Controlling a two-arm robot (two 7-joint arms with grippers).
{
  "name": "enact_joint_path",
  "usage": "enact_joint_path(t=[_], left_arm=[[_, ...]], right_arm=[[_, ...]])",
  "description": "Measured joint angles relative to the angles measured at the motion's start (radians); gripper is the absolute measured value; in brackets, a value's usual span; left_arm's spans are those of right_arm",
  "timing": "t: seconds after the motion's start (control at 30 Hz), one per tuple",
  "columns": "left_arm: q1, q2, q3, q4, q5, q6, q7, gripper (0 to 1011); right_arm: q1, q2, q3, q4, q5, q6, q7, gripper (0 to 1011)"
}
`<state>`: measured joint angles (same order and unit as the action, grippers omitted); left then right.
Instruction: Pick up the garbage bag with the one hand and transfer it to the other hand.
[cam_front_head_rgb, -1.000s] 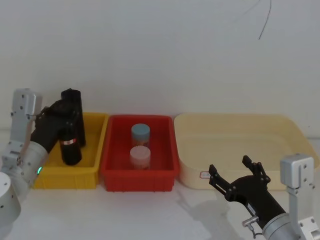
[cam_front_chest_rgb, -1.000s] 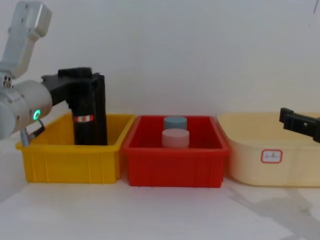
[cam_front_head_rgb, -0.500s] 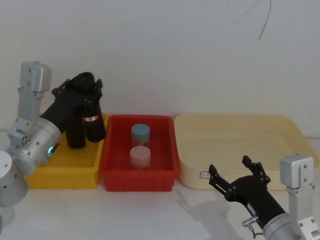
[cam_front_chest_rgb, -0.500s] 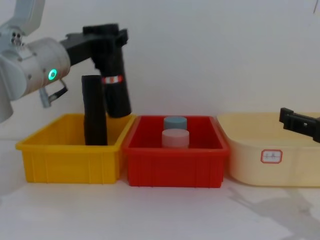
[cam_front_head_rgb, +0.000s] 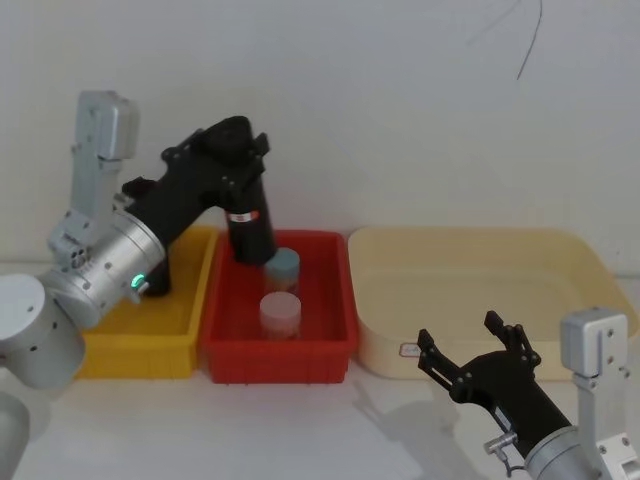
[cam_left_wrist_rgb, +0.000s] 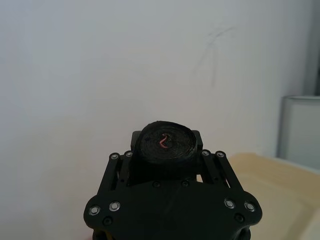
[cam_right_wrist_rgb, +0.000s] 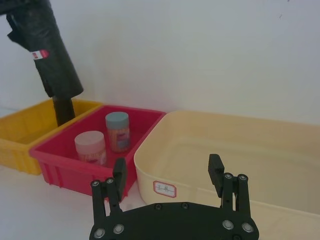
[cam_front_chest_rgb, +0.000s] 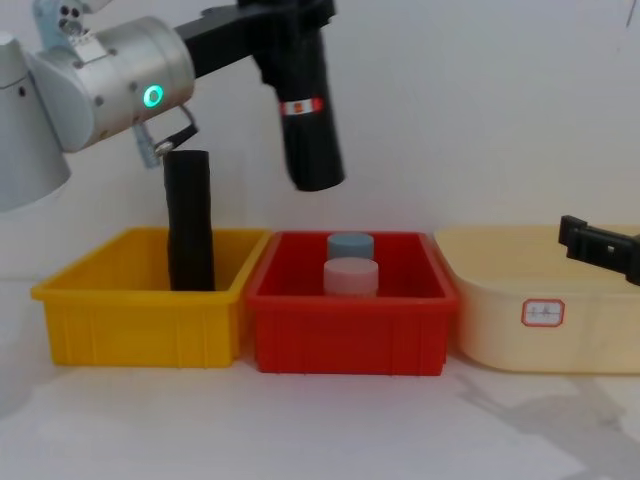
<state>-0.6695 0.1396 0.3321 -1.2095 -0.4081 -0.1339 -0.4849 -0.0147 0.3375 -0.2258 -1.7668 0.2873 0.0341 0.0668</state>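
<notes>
L gripper clamped on top end of garbage bag, held up in the air, slightly tilted, red/white band facing fwd. Bag's lower end hangs above back-left part of red bin, clear of it and of the 2 jars inside. Plain black roll stands upright in yellow bin. R gripper low, in front of cream tub, fingers apart, holding nothing, well apart from bag.
</notes>
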Motion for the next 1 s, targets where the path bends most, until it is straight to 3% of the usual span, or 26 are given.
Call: enact_joint_path(t=[0.53, 1.0], left_arm=[[-0.028, -0.040, 0.066, 0.002, -0.094, 0.021, -0.174, 528], [-0.071, -0.088, 0.129, 0.098, -0.162, 0.038, -0.319, 528]], right_arm=[[0.000, 0.000, 0.000, 0.000, 0.000, 0.000, 0.000, 1001], [0.000, 0.000, 0.000, 0.000, 0.000, 0.000, 0.000, 1001]])
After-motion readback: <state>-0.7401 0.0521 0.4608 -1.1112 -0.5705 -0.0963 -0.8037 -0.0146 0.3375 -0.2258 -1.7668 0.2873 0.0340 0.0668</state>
